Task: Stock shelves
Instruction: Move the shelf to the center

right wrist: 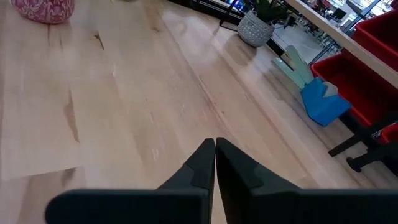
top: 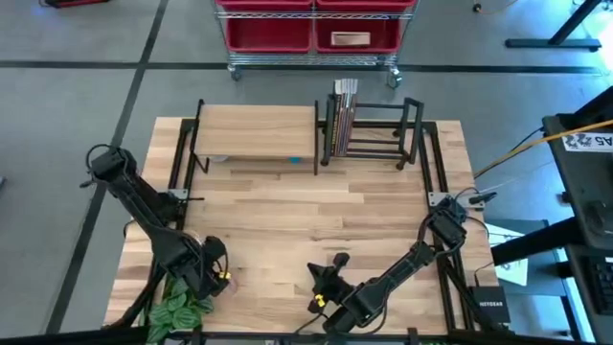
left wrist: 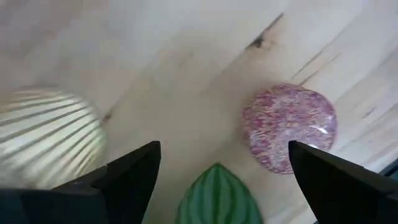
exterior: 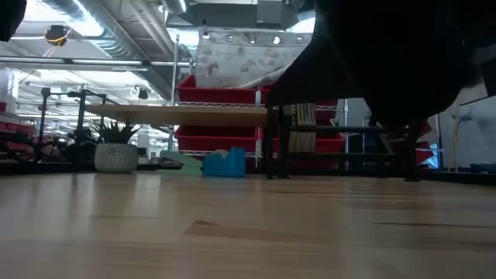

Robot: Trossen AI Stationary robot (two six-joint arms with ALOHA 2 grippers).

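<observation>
- While both arms are hanging low at the near edge of the table (top: 287, 220), the wood-topped shelf (top: 257, 131) is sitting at about 11 o'clock on it, with the black book rack (top: 375, 129) just beside it at about 1 o'clock, a few books (top: 343, 113) standing in the rack's left end.
- Left gripper (top: 213, 266) is hovering around 7 o'clock, right by a leafy green plant (top: 180, 311). Its wrist view is showing the jaws spread wide apart, holding nothing, over a pink patterned round thing (left wrist: 289, 127), a pale ribbed round thing (left wrist: 46, 137) and one striped green leaf (left wrist: 216, 200). From overhead I can't make those two round things out.
- Right gripper (top: 328, 275) is sitting near 6 o'clock. Its wrist view is showing the fingers (right wrist: 198, 165) pressed together with nothing between them.
- That same view is also catching the blue piece (right wrist: 323, 99), a pale green piece (right wrist: 292, 65) and a small potted plant (right wrist: 256, 25) under the shelf; from above only a blue sliver (top: 295, 161) and a pale sliver of the plant's pot are peeking out.
- Low view is showing the shelf top edge-on (exterior: 186, 114), and a wheeled cart with red bins (top: 311, 29) is standing behind the table.
</observation>
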